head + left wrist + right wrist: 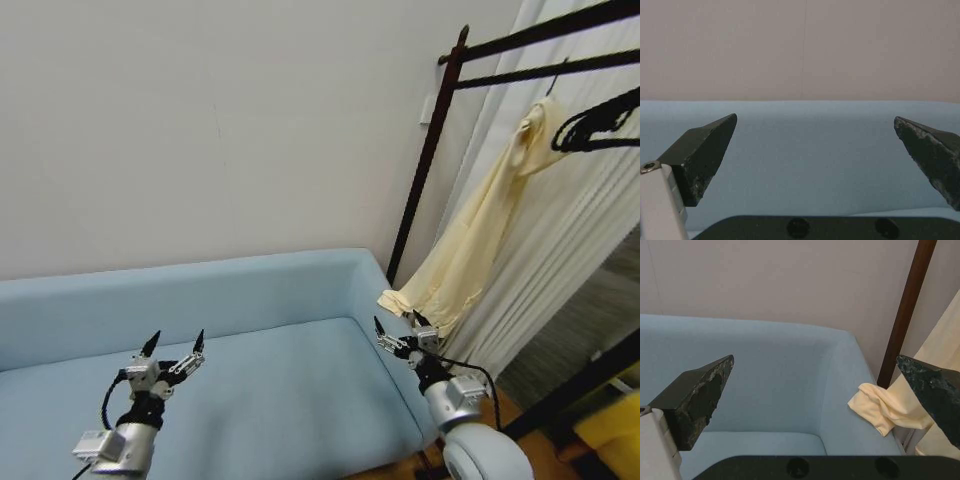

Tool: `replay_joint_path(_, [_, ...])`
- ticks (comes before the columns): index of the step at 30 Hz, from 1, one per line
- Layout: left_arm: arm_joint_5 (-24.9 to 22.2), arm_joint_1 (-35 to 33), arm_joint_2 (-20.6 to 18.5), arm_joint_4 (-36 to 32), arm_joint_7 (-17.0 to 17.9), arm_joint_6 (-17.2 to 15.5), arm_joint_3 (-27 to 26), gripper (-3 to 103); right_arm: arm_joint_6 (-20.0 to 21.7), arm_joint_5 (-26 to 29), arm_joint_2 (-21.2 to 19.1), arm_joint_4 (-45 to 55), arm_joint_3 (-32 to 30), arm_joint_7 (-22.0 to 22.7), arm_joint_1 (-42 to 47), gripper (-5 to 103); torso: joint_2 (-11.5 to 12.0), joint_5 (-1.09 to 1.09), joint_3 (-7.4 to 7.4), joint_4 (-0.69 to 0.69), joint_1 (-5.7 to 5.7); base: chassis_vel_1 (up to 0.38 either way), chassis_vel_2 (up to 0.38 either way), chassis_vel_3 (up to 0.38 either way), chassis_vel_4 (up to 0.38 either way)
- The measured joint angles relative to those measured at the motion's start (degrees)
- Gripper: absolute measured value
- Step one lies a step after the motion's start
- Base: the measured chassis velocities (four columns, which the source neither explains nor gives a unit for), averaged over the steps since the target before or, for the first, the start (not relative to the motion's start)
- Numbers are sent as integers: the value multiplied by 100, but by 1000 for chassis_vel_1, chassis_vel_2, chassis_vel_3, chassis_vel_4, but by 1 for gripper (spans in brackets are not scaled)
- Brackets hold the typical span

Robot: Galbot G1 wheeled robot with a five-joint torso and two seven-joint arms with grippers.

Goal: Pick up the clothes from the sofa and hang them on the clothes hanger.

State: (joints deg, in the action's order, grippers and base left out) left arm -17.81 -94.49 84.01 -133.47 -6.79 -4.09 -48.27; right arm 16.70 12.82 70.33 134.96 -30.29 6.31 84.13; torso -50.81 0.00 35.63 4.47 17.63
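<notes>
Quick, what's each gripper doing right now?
Left gripper: open, empty, above the sofa seat.
Right gripper: open, empty, near the yellow garment.

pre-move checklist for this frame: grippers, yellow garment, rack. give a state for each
1. left gripper open and empty, over the sofa seat: ok.
2. right gripper open and empty, near the sofa's armrest: ok.
3. yellow garment hung on the rack: ok, its top hangs from the upper bar.
4. Garment free of the sofa: not ok, its lower end lies on the armrest.
5. Spare black hanger on the rack: ok, bare beside the garment.
6. Gap between right gripper and garment end: cannot tell, they sit close in the head view.
</notes>
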Motion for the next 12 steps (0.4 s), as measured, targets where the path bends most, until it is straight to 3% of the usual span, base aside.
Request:
replay_joint_path(5, [90, 35, 33, -6, 240, -178, 102, 100, 25, 22, 11, -13, 22, 88, -24, 100, 0, 0, 0, 0, 0, 0, 0, 0, 0])
replay_joint_path(12, [107, 37, 34, -7, 259, -193, 112, 100, 27, 25, 14, -18, 27, 99, -27, 100, 0, 0, 0, 0, 0, 0, 0, 0, 0])
